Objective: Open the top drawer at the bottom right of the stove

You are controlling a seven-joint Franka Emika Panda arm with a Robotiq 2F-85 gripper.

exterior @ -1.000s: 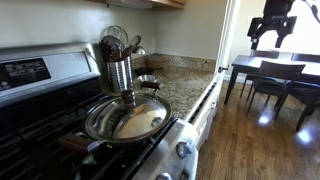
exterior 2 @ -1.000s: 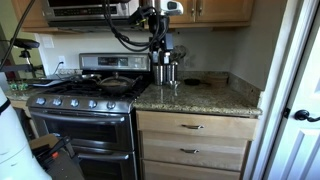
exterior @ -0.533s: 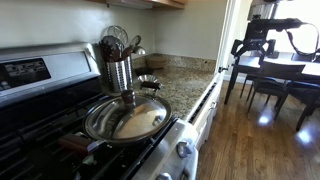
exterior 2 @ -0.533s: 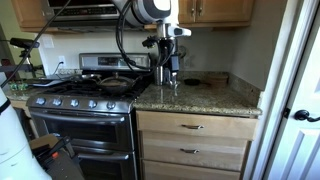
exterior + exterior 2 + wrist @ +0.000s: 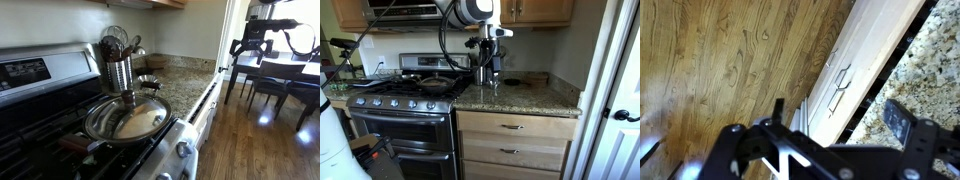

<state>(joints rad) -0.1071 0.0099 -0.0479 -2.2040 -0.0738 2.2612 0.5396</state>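
Wrist view: top drawer shut, fingers wide; stove in both exterior views only.

No lettering, brand, number or sign can be read in any view. The display on the raised back panel of the stove shows as a dark patch with pale marks too small and blurred to make out.

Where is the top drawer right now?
In an exterior view, the top drawer sits shut just under the granite counter, right of the stove.
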